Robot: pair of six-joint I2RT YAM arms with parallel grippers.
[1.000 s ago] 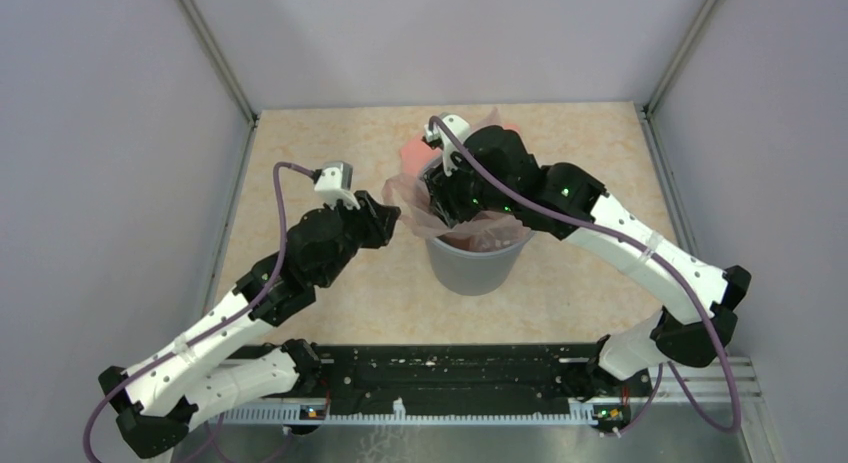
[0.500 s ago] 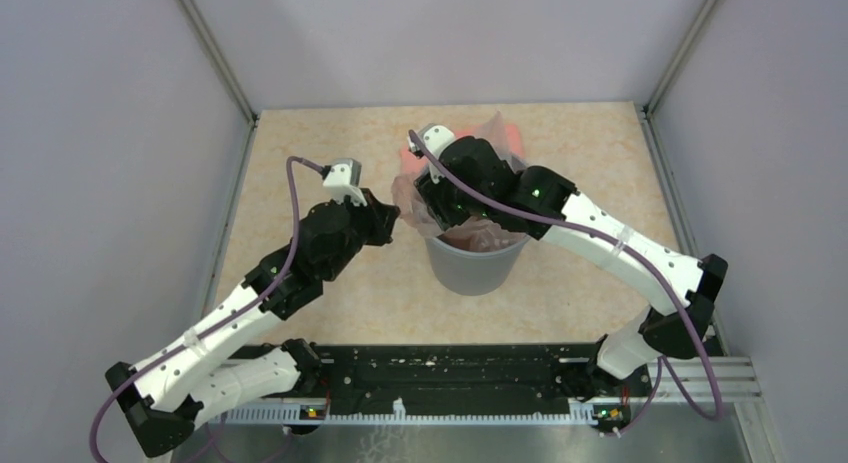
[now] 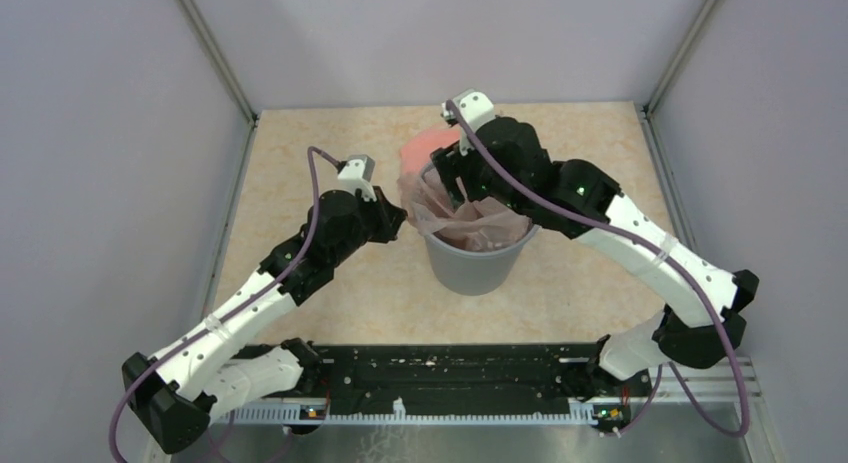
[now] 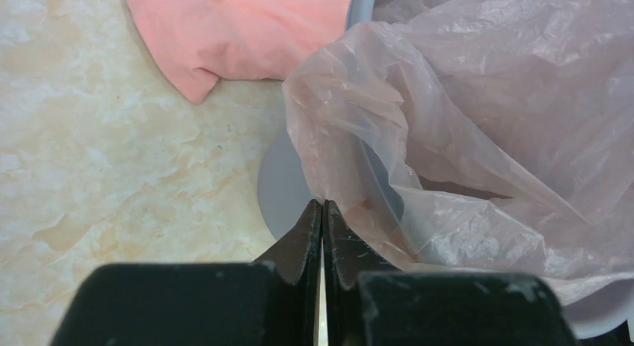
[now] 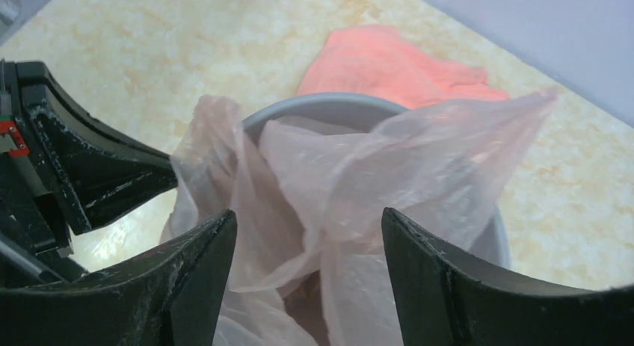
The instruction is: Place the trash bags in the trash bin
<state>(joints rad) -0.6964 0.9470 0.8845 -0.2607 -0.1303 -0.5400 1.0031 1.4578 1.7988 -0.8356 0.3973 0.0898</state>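
The left end effector (image 4: 322, 205) is pinching the trash bag (image 4: 478, 99) at the rim of the trash bin (image 3: 470, 268); the right end effector (image 5: 306, 217) is hovering spread above. The bag is bulging from the bin, near the middle of the bench (image 3: 320, 143).

Left gripper (image 4: 322, 208) jaws pressed together; right gripper (image 5: 308, 219) spread wide, apparently tilted downward; both arms reach forward

1. Two matching arms, the left arm (image 3: 235, 318) and the right arm (image 3: 650, 251): long white plastic links between bulky matt-black joint housings.
2. A purple cable (image 3: 316, 183) runs along each arm.
3. Each wrist carries a small white camera block (image 3: 472, 107).
4. The right arm's black housings show green indicator lights (image 3: 578, 190).
5. The left gripper (image 4: 323, 204) and right gripper (image 5: 308, 214) have black wedge-shaped fingers, scuffed with pale flecks.
6. The left gripper's body bears a red tag (image 5: 7, 128).
7. The mount is a black base rail (image 3: 450, 368) with a white toothed strip (image 3: 400, 414) along its near edge.
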